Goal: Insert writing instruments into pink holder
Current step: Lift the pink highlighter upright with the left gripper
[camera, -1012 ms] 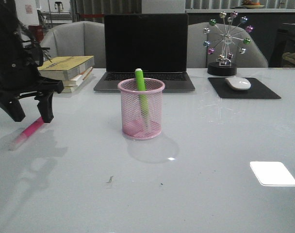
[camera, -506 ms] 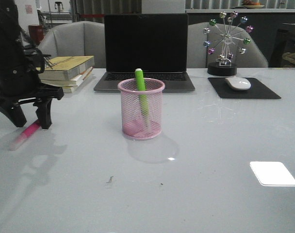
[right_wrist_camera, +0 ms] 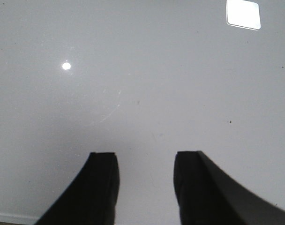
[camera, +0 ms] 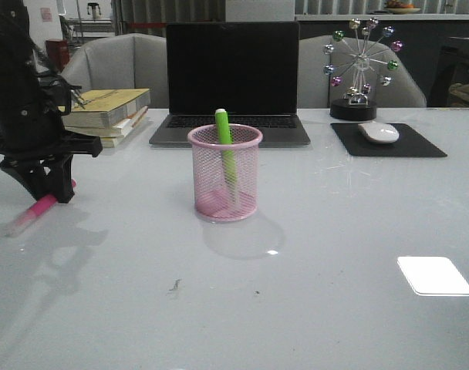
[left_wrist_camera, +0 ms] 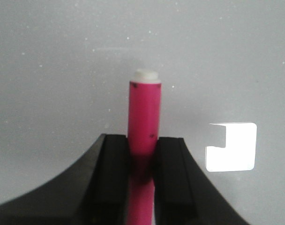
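The pink mesh holder (camera: 224, 173) stands mid-table in the front view, and the green marker (camera: 224, 150) leans inside it, its end poking above the rim. At the table's left the hot pink marker (camera: 35, 211) lies on the glass, clear cap toward the near left. My left gripper (camera: 51, 193) is down on it, shut on the pink marker's barrel (left_wrist_camera: 144, 122), both black fingers (left_wrist_camera: 112, 173) pressed against its sides. My right gripper (right_wrist_camera: 146, 161) shows only in its wrist view, open over bare table with nothing between the fingers.
A laptop (camera: 231, 81) sits behind the holder, a stack of books (camera: 109, 112) at the back left near my left arm. A mouse (camera: 378, 132) on a black pad and a ball sculpture (camera: 359, 69) are at the back right.
My left gripper has come down over the pink marker and closed; its fingers were spread wide a second ago. The holder and green marker have stayed put.
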`<move>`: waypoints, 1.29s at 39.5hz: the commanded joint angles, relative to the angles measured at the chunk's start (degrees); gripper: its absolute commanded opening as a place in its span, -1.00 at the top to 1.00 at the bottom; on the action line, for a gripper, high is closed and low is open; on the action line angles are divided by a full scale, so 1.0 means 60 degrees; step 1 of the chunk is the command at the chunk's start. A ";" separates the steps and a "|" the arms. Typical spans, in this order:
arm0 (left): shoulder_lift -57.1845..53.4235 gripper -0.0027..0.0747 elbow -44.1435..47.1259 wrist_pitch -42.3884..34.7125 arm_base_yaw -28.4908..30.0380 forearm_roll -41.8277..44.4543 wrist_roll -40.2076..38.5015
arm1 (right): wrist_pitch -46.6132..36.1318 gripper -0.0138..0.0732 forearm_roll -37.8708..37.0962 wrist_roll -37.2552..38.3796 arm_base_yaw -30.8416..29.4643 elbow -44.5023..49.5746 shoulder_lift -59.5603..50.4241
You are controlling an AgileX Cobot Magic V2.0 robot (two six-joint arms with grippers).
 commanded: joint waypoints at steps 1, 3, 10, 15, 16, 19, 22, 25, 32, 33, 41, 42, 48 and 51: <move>-0.1063 0.67 -0.0420 -0.0848 -0.0209 -0.0133 0.0050 | -0.0499 -0.24 -0.0138 -0.0087 -0.0070 -0.0272 -0.0056; -0.1381 0.67 -0.0420 -0.1231 -0.0316 -0.0133 0.0164 | -0.0499 -0.24 -0.0138 -0.0087 -0.0070 -0.0272 -0.0056; -0.2595 0.67 -0.0420 -0.2777 -0.0772 -0.0209 0.0164 | -0.0499 -0.24 -0.0138 -0.0087 -0.0070 -0.0272 -0.0056; -0.3396 0.67 -0.0398 -0.4055 -0.1074 -0.0748 0.0164 | -0.0499 -0.24 -0.0138 -0.0087 -0.0070 -0.0272 -0.0056; -0.3518 0.67 -0.0372 -0.4357 -0.1132 -0.0835 0.0164 | -0.0499 -0.24 -0.0138 -0.0087 -0.0070 -0.0272 -0.0056; -0.3888 0.67 -0.0248 -0.5477 -0.1342 -0.1109 0.0164 | -0.0487 -0.24 -0.0138 -0.0087 -0.0070 -0.0272 -0.0056; -0.4108 0.67 -0.0088 -0.6304 -0.1578 -0.1421 0.0164 | -0.0455 -0.24 -0.0138 -0.0087 -0.0070 -0.0272 -0.0056; -0.4243 0.67 0.0176 -0.6924 -0.1817 -0.1651 0.0164 | -0.0429 -0.24 -0.0138 -0.0087 -0.0070 -0.0272 -0.0056; -0.4662 0.67 0.1750 -0.9676 -0.2761 -0.2177 0.0164 | -0.0383 -0.24 -0.0138 -0.0087 -0.0070 -0.0272 -0.0056; -0.4716 0.67 0.1959 -0.9994 -0.2934 -0.2222 0.0164 | -0.0362 -0.24 -0.0138 -0.0087 -0.0070 -0.0272 -0.0056; -0.4737 0.67 0.3520 -1.2444 -0.4093 -0.2677 0.0164 | -0.0341 -0.24 -0.0138 -0.0087 -0.0070 -0.0272 -0.0056; -0.4721 0.67 0.3637 -1.2756 -0.4259 -0.2677 0.0164 | -0.0332 -0.24 -0.0138 -0.0087 -0.0070 -0.0272 -0.0056; -0.4401 0.67 0.4175 -1.4666 -0.4901 -0.2677 0.0164 | -0.0241 -0.24 -0.0138 -0.0087 -0.0070 -0.0272 -0.0056; -0.4171 0.67 0.4223 -1.4991 -0.5034 -0.2699 0.0050 | -0.0141 -0.24 -0.0138 -0.0087 -0.0070 -0.0272 -0.0056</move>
